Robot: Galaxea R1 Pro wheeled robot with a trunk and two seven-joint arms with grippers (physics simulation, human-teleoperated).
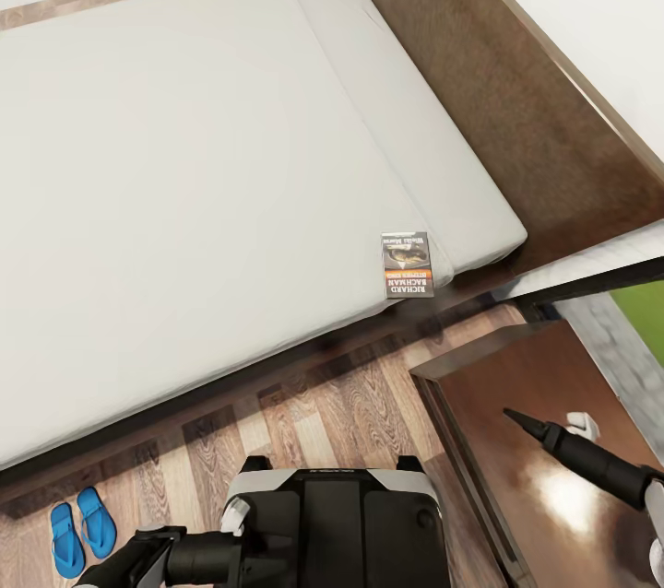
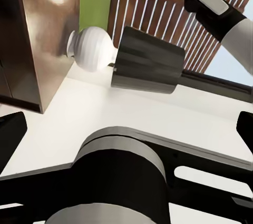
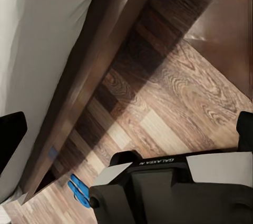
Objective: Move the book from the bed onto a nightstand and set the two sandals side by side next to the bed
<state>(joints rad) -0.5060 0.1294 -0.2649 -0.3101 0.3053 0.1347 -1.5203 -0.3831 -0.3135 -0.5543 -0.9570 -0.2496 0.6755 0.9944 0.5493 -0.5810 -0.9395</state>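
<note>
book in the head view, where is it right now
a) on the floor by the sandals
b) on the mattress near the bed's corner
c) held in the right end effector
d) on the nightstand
b: the book lies flat on the mattress near its corner by the headboard, apart from the nightstand and far from the sandals on the floor.

The book [image 1: 408, 264] lies on the bed [image 1: 184, 164] near its corner; nightstand [image 1: 553, 477] right; sandals [image 1: 81, 529] together on the floor [image 1: 341, 413], left.
</note>
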